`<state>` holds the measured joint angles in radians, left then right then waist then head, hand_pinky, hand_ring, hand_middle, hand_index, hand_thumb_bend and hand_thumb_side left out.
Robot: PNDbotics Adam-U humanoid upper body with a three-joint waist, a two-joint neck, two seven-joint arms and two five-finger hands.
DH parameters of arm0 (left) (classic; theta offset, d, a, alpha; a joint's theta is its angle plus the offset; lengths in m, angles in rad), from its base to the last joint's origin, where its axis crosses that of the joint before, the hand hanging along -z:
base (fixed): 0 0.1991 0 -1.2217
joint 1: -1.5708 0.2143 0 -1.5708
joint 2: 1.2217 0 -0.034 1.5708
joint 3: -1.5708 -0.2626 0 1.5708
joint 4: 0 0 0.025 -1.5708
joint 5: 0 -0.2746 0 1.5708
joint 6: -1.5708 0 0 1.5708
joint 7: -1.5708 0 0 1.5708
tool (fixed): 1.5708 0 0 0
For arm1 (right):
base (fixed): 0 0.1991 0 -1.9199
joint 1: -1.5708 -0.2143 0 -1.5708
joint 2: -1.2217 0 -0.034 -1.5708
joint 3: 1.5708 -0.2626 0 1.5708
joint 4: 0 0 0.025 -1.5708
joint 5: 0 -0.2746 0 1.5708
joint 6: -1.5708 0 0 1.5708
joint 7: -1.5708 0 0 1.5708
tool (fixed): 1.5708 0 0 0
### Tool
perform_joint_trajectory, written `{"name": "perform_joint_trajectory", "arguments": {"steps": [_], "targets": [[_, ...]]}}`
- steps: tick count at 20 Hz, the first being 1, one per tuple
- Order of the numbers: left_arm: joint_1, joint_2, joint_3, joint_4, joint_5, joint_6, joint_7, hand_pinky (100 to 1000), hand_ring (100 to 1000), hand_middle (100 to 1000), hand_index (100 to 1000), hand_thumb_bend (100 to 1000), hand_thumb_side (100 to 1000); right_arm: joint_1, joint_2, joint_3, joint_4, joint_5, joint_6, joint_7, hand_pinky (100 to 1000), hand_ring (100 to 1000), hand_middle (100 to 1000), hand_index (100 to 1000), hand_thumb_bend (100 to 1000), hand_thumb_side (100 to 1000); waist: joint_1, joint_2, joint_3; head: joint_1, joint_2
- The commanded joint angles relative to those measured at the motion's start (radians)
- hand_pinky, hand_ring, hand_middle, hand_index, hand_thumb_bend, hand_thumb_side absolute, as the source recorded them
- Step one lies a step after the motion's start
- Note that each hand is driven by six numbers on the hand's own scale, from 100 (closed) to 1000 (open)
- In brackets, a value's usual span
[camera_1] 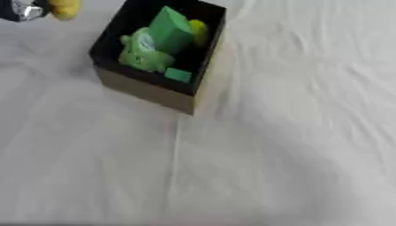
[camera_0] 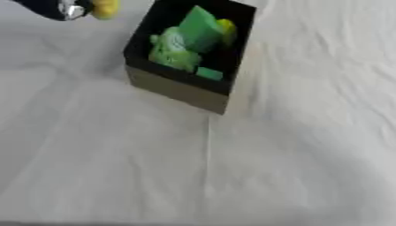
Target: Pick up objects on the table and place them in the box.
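Note:
A black-lined box (camera_0: 179,89) with tan outer walls stands at the upper middle of the white cloth. Inside it lie a green plush toy, a large green block, a small green block (camera_0: 210,73) and a yellow thing (camera_0: 227,30) at the back. My left hand (camera_0: 58,9) shows at the top left corner, dark with a silver joint, just left of the box and above the cloth. A yellow object (camera_0: 104,8) sits at its tip; how the hand grips it is hidden by the view's edge. My right hand shows in neither view.
A wrinkled white cloth (camera_0: 232,167) covers the whole table, with a crease running down from the box's near corner. Nothing else lies on it in view.

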<state>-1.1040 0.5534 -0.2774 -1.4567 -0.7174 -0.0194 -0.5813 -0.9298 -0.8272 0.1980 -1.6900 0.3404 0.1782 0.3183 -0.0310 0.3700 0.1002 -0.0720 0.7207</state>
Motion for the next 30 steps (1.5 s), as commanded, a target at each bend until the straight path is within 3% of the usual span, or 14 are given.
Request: {"name": "perform_joint_trajectory", "arguments": {"steps": [1, 7, 15, 17, 19, 20, 24, 27, 30], "targets": [[-0.047, -0.058, -0.01, 0.028, -0.001, -0.014, 0.018, 729, 749, 671, 613, 224, 100, -0.025, -0.012, -0.01, -0.014, -0.006, -0.001, 0.004, 913, 903, 767, 825, 100, 455, 0.016, -0.039, -0.006, 0.001, -0.002], [-0.074, -0.154, -0.044, 0.094, 0.005, -0.026, 0.045, 729, 750, 677, 641, 219, 100, -0.033, -0.003, -0.006, -0.012, -0.005, -0.002, 0.008, 913, 903, 767, 825, 100, 460, 0.019, -0.032, -0.019, 0.001, -0.008], [-0.052, -0.187, -0.062, 0.188, -0.029, -0.036, 0.022, 734, 763, 697, 660, 300, 100, -0.036, 0.002, -0.003, -0.012, -0.005, -0.003, 0.01, 914, 903, 766, 825, 100, 466, 0.02, -0.025, -0.024, -0.009, -0.01], [-0.044, -0.186, -0.062, 0.199, -0.029, -0.042, 0.01, 752, 789, 731, 699, 358, 100, -0.034, 0.0, -0.004, -0.011, -0.005, -0.002, 0.01, 914, 903, 766, 825, 100, 467, 0.02, -0.024, -0.023, -0.012, -0.011], [-0.04, -0.182, -0.062, 0.201, -0.03, -0.053, -0.008, 799, 850, 805, 862, 459, 107, -0.032, -0.001, -0.004, -0.011, -0.005, -0.002, 0.009, 914, 903, 766, 825, 100, 467, 0.02, -0.024, -0.021, -0.015, -0.011], [-0.039, -0.179, -0.059, 0.198, -0.035, -0.057, -0.01, 829, 878, 836, 906, 532, 199, -0.031, -0.001, -0.004, -0.011, -0.005, -0.002, 0.01, 913, 903, 767, 825, 100, 468, 0.019, -0.025, -0.02, -0.016, -0.011], [-0.037, -0.161, -0.033, 0.158, -0.076, -0.064, 0.025, 844, 893, 846, 929, 652, 276, -0.025, -0.004, -0.002, -0.008, -0.003, -0.002, 0.011, 913, 903, 767, 825, 100, 471, 0.018, -0.028, -0.015, -0.02, -0.008], [-0.039, -0.141, -0.011, 0.12, -0.078, -0.073, 0.033, 839, 888, 838, 917, 631, 291, -0.021, -0.006, -0.003, -0.006, -0.003, -0.001, 0.009, 913, 903, 766, 825, 100, 468, 0.018, -0.031, -0.01, -0.022, -0.005], [-0.033, -0.117, 0.013, 0.081, -0.045, -0.053, 0.051, 824, 876, 824, 888, 518, 284, -0.018, -0.009, -0.006, -0.006, -0.003, -0.001, 0.007, 914, 903, 766, 825, 100, 465, 0.018, -0.036, -0.005, -0.023, -0.004]]}}
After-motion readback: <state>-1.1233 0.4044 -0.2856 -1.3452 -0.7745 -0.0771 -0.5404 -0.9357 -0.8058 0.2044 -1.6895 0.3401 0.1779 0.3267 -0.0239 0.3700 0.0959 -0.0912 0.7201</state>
